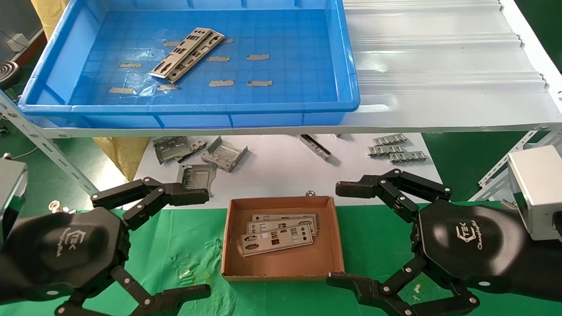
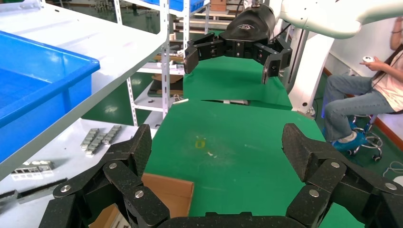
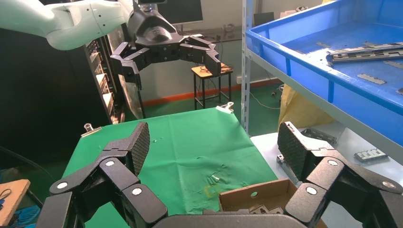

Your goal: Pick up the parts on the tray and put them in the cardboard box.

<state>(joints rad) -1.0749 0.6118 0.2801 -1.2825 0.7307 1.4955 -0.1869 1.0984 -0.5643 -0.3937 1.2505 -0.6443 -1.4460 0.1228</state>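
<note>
The blue tray sits on the upper shelf at the left, with silver parts stacked at a slant on its floor; they also show in the right wrist view. The brown cardboard box lies on the green cloth in front of me and holds three silver plates. My left gripper is open and empty left of the box. My right gripper is open and empty right of the box. Both hang low, apart from the box.
Bent grey brackets and small ridged strips lie on the white lower surface behind the box. A white corrugated panel covers the shelf right of the tray. Perforated shelf struts slant down at both sides.
</note>
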